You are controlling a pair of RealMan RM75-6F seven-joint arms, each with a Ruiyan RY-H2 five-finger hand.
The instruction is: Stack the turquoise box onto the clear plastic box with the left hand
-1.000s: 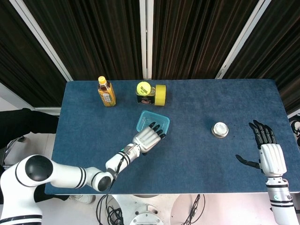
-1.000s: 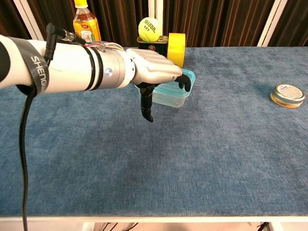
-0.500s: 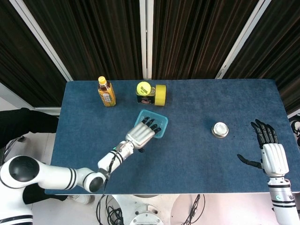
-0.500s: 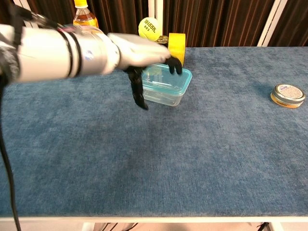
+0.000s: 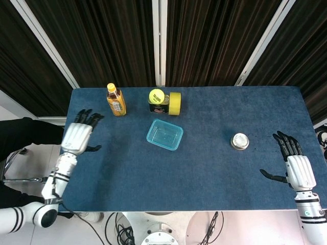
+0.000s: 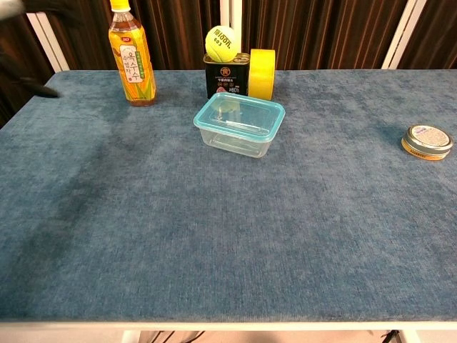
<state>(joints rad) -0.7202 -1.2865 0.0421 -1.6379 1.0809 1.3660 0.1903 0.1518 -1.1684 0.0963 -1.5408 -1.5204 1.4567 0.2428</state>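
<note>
While your left robot hand (image 5: 77,136) hangs released at the worktop (image 5: 204,168) edge, fingers spread, the turquoise-rimmed clear box (image 5: 165,135) lies well to its right, just in front of the tennis ball (image 5: 156,95), long axis skewed. No separate turquoise box shows.

Your white left hand (image 5: 77,137) no longer hovers over the clear plastic box with the turquoise lid (image 5: 165,135). It now sits at the table's left edge, fingers spread and holding nothing, with the box well off to the right of its fingertips (image 5: 88,116). In the chest view that box stands fully uncovered, where your fingers hid part of its lid a second ago.
</note>
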